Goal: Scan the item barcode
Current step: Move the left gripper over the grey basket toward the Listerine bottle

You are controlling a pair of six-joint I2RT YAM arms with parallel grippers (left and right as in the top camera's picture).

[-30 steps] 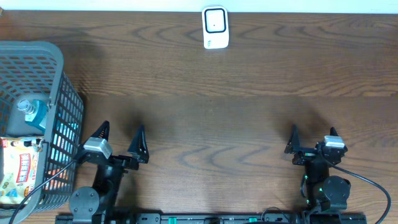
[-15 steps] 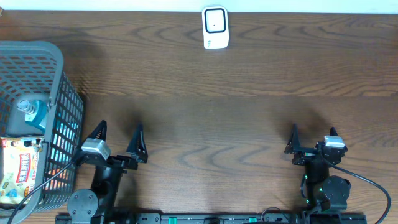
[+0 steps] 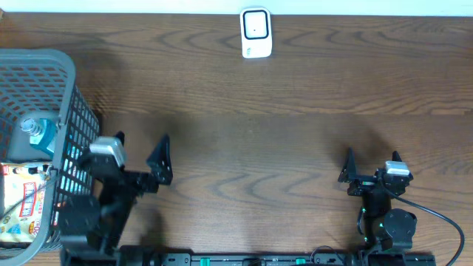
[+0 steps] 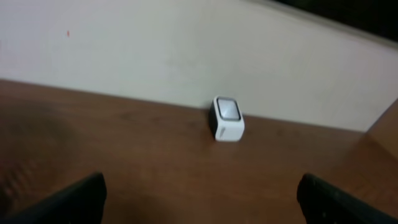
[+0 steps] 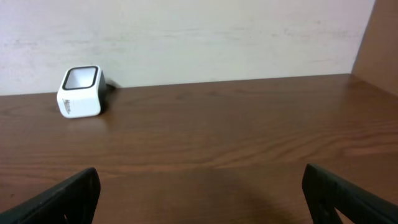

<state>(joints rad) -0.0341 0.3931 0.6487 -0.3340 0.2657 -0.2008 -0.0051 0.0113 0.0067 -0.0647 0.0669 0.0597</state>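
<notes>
Dark wood-grain tabletop [image 3: 281,111] backed by a pale wall; nothing lies on its open middle. Largest thing present is the grey mesh basket [image 3: 80,118], taken here as the reference. Inside it lie a printed snack packet [image 3: 21,207] in the near corner, flat, and behind it a bottle [image 3: 31,129] seen cap-up, so apparently upright; the packet's full outline is cut off by the frame, so its long axis cannot be confirmed. The white scanner [image 3: 256,33] stands well apart from the basket, to its right and against the far wall, window facing up. The left pincer [image 3: 140,145] sits just beside the basket's right wall, jaws wide, holding nothing. The right pincer [image 3: 372,158] is far across from the basket, jaws likewise wide and empty. Assessment: no item is yet picked. The goods lie to the left of the left pincer, beyond the mesh wall, so the left arm is clearly nearer and would need to go over the rim.
</notes>
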